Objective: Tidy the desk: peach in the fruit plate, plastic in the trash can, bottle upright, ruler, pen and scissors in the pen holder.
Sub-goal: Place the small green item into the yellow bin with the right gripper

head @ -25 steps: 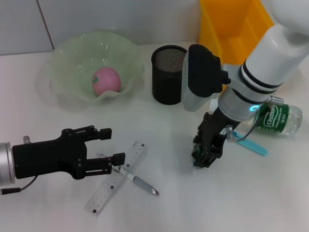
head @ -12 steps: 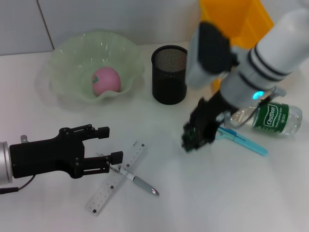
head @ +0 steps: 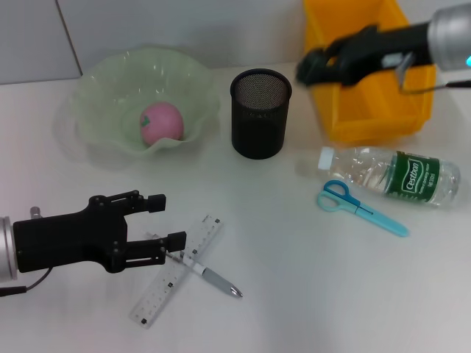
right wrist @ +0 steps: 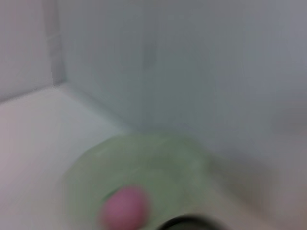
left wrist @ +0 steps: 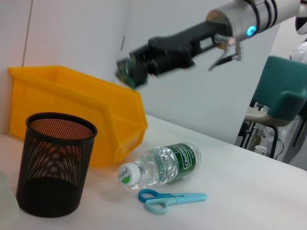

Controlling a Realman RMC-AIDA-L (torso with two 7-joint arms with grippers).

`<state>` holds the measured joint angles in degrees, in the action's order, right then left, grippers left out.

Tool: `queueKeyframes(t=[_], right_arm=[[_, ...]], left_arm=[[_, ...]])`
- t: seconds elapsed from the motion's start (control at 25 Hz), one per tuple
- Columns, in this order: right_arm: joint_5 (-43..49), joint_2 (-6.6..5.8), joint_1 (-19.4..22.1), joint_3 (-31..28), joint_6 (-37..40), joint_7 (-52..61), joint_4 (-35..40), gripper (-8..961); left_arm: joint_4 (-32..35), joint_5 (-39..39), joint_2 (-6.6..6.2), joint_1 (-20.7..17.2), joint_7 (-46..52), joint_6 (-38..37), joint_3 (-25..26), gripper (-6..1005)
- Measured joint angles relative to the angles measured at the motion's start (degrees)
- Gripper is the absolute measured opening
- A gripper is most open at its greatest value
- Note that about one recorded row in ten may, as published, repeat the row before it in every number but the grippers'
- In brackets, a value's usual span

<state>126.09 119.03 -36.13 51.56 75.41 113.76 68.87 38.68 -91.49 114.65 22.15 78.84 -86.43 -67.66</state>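
The pink peach lies in the pale green fruit plate. A white ruler and a pen lie crossed at the front. My left gripper hovers open just left of them, its lower finger over the pen's end. The bottle lies on its side, and the blue scissors lie in front of it. My right gripper is raised by the near-left corner of the yellow trash can, shut on a small greenish scrap of plastic. The black mesh pen holder stands between plate and can.
A white wall runs close behind the plate and the trash can. The right arm reaches in from the right, above the can. A teal chair stands beyond the table's right end.
My right arm has lifted from the table beside the scissors and swung back up to the trash can's corner. The left gripper has barely moved.
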Motion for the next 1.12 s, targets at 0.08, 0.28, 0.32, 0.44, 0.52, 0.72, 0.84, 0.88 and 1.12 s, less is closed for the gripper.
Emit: queueKeyframes(t=[0.08,0.28,0.32,0.44,0.52,0.72,0.84,0.88,1.12], right_arm=[[-2.50,0.05,1.95,-1.94,-8.44,0.00,-1.17,406],[-4.39,0.05,2.48,-2.09,-21.29,0.08,-6.83,373],[-4.37,0.02,2.18,-2.09,-22.77,0.09,-7.96,364],[-4.20,-0.05,1.49,-1.92,-25.86,0.09,-10.69,339],[-3.94,-0.21,0.86,-1.80,-27.51,0.07,-12.84,324],[-2.63,-0.76,-0.76,-2.25,-29.20,0.07,-17.44,297],[-2.75,-0.59,-0.59,-2.24,-29.53,0.07,-17.27,301],[-2.81,-0.37,-0.43,-2.02,-29.56,0.07,-16.97,303],[-2.57,-0.26,-0.67,-1.81,-29.48,0.08,-17.19,573]], left_arm=[[-0.01,0.00,-0.04,0.00,0.00,-0.09,0.00,800],[-0.01,0.00,0.00,0.00,0.00,-0.14,-0.01,800],[-0.01,0.00,0.00,0.00,0.00,-0.14,-0.01,800],[-0.01,0.00,0.08,0.05,0.00,-0.14,-0.02,800],[-0.01,0.00,0.10,0.12,0.00,-0.14,-0.06,800],[-0.01,0.00,0.09,0.18,0.03,-0.13,-0.04,800],[-0.01,-0.01,-0.09,0.18,0.12,-0.13,-0.01,800],[-0.01,-0.04,-0.22,0.14,0.20,-0.13,-0.01,800],[0.01,-0.09,-0.36,0.04,0.19,-0.15,0.00,800]])
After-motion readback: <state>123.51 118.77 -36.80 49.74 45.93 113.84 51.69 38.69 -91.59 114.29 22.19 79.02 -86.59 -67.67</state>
